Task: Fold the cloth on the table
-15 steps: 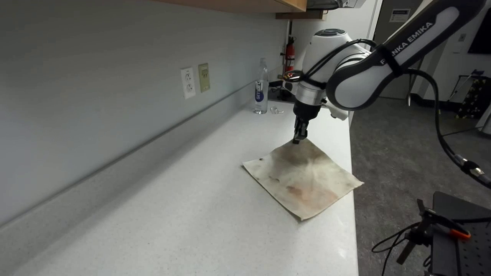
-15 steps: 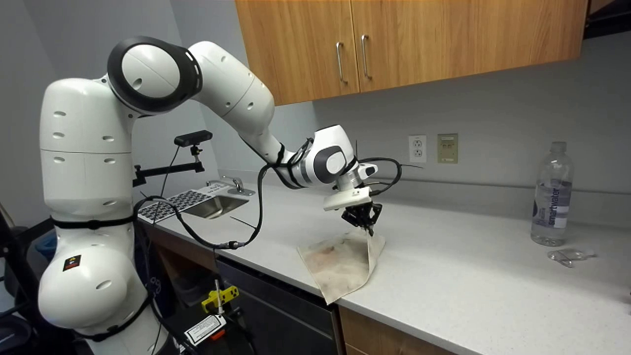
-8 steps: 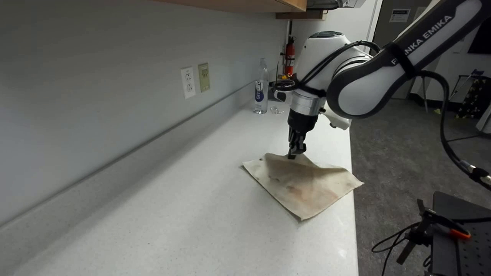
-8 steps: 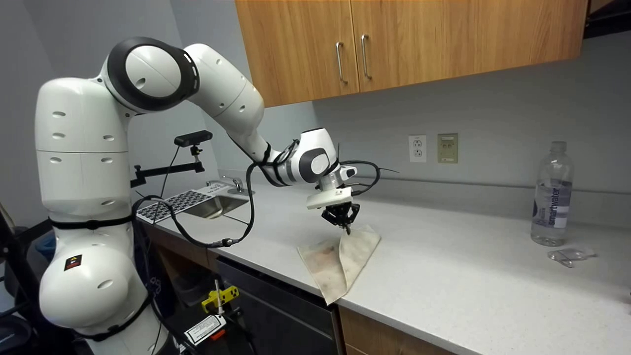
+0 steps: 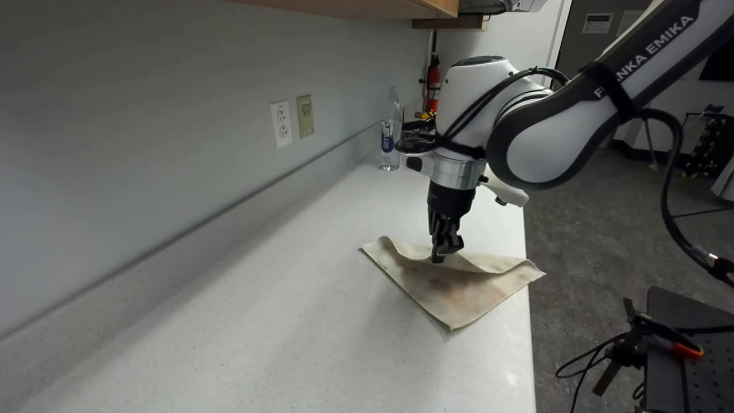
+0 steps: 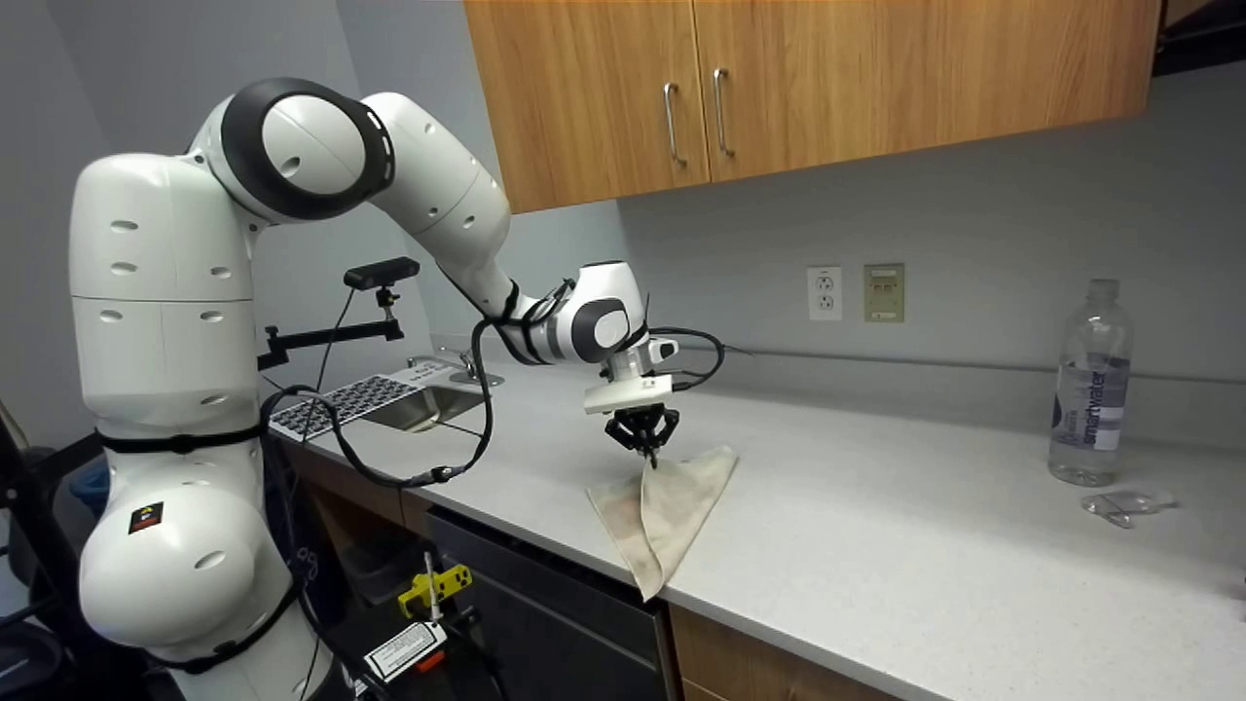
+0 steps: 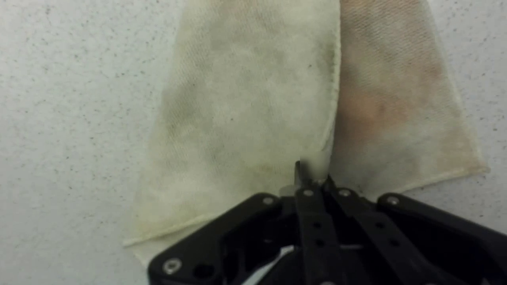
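your black gripper [image 7: 315, 176] pinches the beige cloth [image 7: 245, 103]. away from it, both exterior views alone show a clear plastic bottle [image 6: 1088, 399].

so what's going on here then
A robot arm has hold of a stained cloth on the white counter, midway through a fold. Its hand is closed on the cloth at its edge, with a flap brought over part of the rest. The fold isn't finished: the flap is not yet laid flat, and a strip of the lower layer shows beyond it. A water bottle stands upright on the counter, apart from the cloth.
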`<act>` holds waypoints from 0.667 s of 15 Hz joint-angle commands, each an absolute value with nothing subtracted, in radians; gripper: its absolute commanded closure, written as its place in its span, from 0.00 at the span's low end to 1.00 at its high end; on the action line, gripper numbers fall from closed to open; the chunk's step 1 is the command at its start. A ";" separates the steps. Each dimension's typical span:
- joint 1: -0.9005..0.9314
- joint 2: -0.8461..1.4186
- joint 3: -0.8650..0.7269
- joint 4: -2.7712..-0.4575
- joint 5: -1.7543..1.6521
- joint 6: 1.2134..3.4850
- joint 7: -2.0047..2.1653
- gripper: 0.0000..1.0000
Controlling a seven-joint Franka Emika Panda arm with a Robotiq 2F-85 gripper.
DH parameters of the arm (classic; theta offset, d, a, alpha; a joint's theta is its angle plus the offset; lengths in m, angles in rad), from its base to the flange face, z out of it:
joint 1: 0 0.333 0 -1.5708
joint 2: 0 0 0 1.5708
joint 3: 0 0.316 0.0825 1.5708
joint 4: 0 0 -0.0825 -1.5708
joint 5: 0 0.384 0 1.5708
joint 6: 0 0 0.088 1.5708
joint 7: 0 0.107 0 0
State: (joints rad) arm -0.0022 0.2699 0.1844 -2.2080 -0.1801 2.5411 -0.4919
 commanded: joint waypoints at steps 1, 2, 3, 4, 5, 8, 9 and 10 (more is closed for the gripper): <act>0.004 0.243 0.200 -2.234 -0.138 2.496 -0.572 0.99; 0.005 0.246 0.204 -2.234 -0.135 2.484 -0.582 0.99; 0.006 0.247 0.208 -2.236 -0.134 2.474 -0.592 0.99; 0.008 0.250 0.212 -2.238 -0.131 2.465 -0.601 0.99; 0.011 0.250 0.215 -2.241 -0.130 2.455 -0.608 0.99; 0.025 0.251 0.226 -2.252 -0.131 2.441 -0.614 0.99; 0.030 0.253 0.230 -2.252 -0.130 2.445 -0.614 0.99; 0.033 0.256 0.237 -2.251 -0.123 2.454 -0.617 0.99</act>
